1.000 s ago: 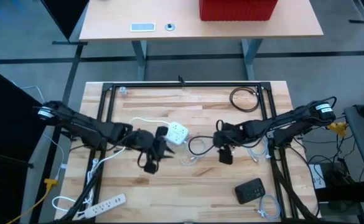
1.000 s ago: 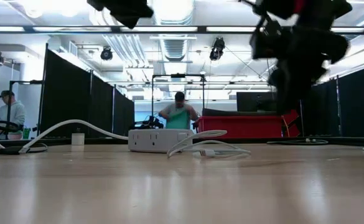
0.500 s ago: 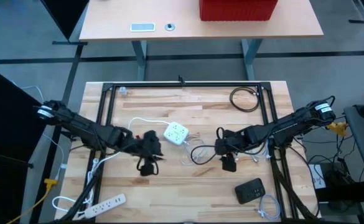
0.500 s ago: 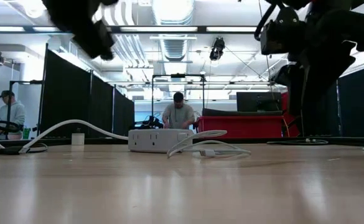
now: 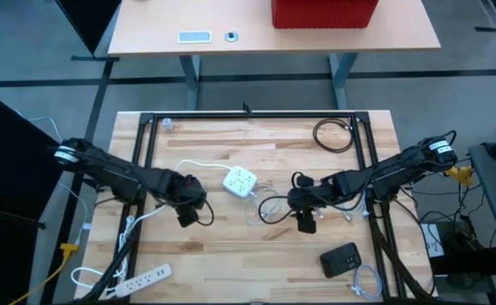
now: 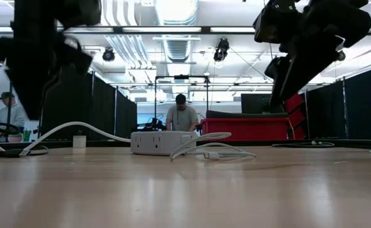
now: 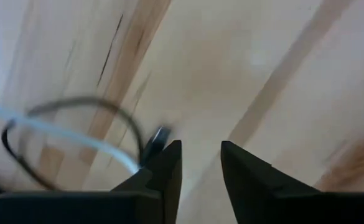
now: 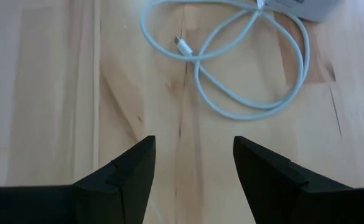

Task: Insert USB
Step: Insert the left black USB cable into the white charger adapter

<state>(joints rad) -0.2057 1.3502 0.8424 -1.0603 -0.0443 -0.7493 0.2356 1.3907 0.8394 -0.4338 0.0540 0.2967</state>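
Note:
A white power cube [image 5: 241, 180] sits flat on the wooden table, its cord running off to the left. Just to its right lies a loose white USB cable [image 5: 269, 207] in loops; in the right wrist view its free plug [image 8: 180, 45] rests on the wood beside the loops. My right gripper [image 5: 303, 222] hovers open above the table, just to the right of the loops [image 8: 194, 168]. My left gripper [image 5: 188, 212] hangs to the left of the cube, its fingers a little apart [image 7: 201, 168] over bare wood and a blurred stretch of cable [image 7: 76, 134].
A black cable coil [image 5: 332, 135] lies at the far right of the table. A black device [image 5: 341, 258] and a white power strip [image 5: 146, 275] lie near the near edge. A black frame [image 5: 248, 114] borders the work area. People stand in the room beyond [image 6: 181, 114].
My left gripper has drawn back from beside the power cube toward the table's left and come down lower. My right gripper has shifted a little toward the near edge and the cable loops. Cube and cable have stayed where they were.

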